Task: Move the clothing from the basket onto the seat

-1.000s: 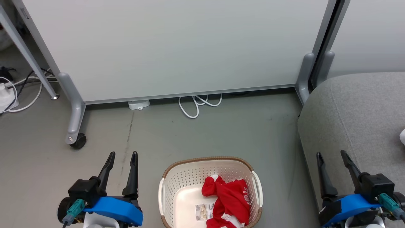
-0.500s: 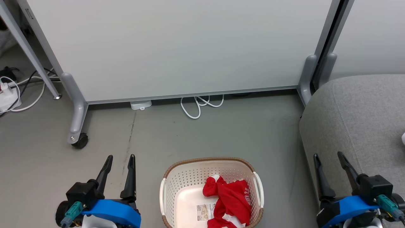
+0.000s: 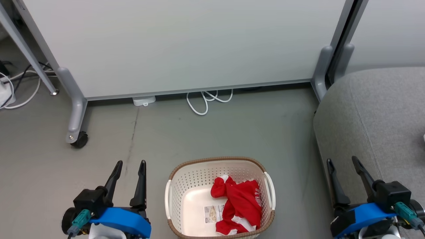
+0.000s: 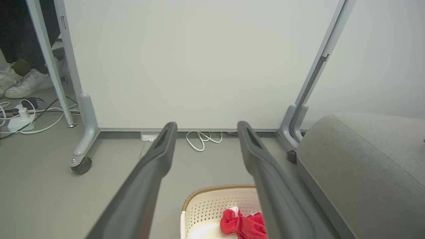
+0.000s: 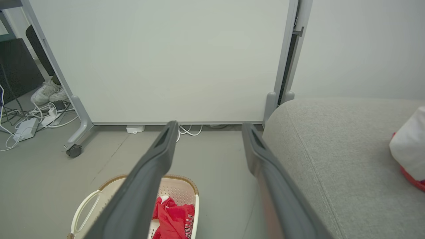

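View shifted; clothing (image 3: pixel 240 205) unmoved, lying in basket (image 3: pixel 215 160) | left pincer (image 3: pixel 131 162) wide, empty | right pincer (image 3: pixel 342 159) wide, empty

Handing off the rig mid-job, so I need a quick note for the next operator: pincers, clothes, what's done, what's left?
Both open and empty: left pincer left of the laundry basket, right pincer beside the sofa cushion.
In the basket: red garments, heaped.
Done: a white-and-red bundle, likely clothing, lies on the cushion.
To do: move the red garments onto the cushion.
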Controlling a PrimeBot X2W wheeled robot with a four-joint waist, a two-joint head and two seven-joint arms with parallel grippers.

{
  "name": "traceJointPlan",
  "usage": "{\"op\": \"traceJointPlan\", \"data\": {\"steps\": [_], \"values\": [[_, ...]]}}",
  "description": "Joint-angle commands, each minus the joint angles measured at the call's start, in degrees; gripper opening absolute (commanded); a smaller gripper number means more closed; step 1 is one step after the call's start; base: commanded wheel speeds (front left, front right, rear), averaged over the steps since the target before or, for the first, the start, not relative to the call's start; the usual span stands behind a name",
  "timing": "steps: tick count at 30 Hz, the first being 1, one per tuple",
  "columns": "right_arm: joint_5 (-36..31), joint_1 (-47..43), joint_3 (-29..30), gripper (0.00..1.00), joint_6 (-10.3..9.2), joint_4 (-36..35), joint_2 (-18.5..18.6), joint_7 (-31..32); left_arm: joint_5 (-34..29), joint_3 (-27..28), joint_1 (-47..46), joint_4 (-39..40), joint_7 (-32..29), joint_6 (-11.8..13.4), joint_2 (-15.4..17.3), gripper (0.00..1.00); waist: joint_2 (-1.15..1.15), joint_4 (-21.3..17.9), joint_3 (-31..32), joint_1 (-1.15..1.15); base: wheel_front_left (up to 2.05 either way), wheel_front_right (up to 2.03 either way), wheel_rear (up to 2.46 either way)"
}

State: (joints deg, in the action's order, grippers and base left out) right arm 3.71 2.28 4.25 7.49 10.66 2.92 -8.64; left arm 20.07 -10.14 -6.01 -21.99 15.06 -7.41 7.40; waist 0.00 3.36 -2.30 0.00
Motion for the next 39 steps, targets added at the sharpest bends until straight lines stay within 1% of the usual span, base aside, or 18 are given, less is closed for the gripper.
{"op": "traceJointPlan", "data": {"steps": [1, 5, 9, 14, 18, 24, 30, 33, 39], "values": [[0.5, 1.0, -0.1, 1.00, 0.01, -0.4, -0.1, -0.1, -0.2, -0.4, -1.2, 0.2, 0.2, -0.1, 0.4, 1.00, 0.00, -0.8, -1.4, 0.00, 0.00, 0.00, 0.00], [0.7, 2.5, -0.6, 1.00, 0.01, -0.7, -0.1, -0.2, -0.3, -1.7, -3.1, 0.0, 0.2, -0.1, 0.9, 1.00, 0.00, -2.8, -4.9, 0.00, 0.00, 0.00, 0.00], [1.0, 4.3, -1.1, 1.00, 0.01, -1.0, -0.1, -0.6, -0.2, -3.3, -5.8, -0.9, 0.2, -0.1, 1.4, 1.00, 0.00, -5.5, -9.0, 0.00, 0.00, 0.00, 0.00], [2.6, 7.5, -2.9, 1.00, 0.01, -1.1, -0.1, -1.6, 0.3, -5.9, -9.7, -2.4, 0.2, -0.1, 2.7, 1.00, 0.00, -10.4, -15.2, 0.00, 0.00, 0.00, 0.00], [3.6, 10.9, -3.9, 1.00, 0.01, -0.5, -0.1, -2.8, 0.8, -9.6, -13.8, -4.1, 0.2, -0.1, 4.2, 1.00, 0.00, -14.0, -20.8, 0.00, 0.00, 0.00, 0.00], [5.9, 16.1, -7.1, 1.00, 0.01, 0.4, -0.1, -4.8, 2.3, -13.7, -20.2, -8.7, 0.2, -0.1, 6.5, 1.00, 0.00, -18.7, -28.5, 0.00, 0.00, 0.00, 0.00], [8.0, 20.1, -9.8, 1.00, 0.01, 1.4, -0.1, -6.1, 4.0, -18.2, -25.9, -15.7, 0.2, -0.1, 8.0, 1.00, 0.00, -21.7, -35.3, 0.00, 0.00, 0.00, 0.00], [9.0, 21.5, -10.9, 1.00, 0.01, 1.6, -0.1, -6.4, 6.3, -21.2, -28.6, -19.7, -1.2, -0.1, 8.1, 1.00, 0.00, -22.9, -38.3, 0.00, 0.00, 0.00, 0.00], [9.8, 23.6, -13.0, 1.00, 0.01, 1.3, -0.1, -6.6, 11.3, -23.8, -32.8, -25.1, -2.9, -0.1, 8.9, 1.00, 0.00, -25.2, -42.5, 0.00, 0.00, 0.00, 0.00]]}}
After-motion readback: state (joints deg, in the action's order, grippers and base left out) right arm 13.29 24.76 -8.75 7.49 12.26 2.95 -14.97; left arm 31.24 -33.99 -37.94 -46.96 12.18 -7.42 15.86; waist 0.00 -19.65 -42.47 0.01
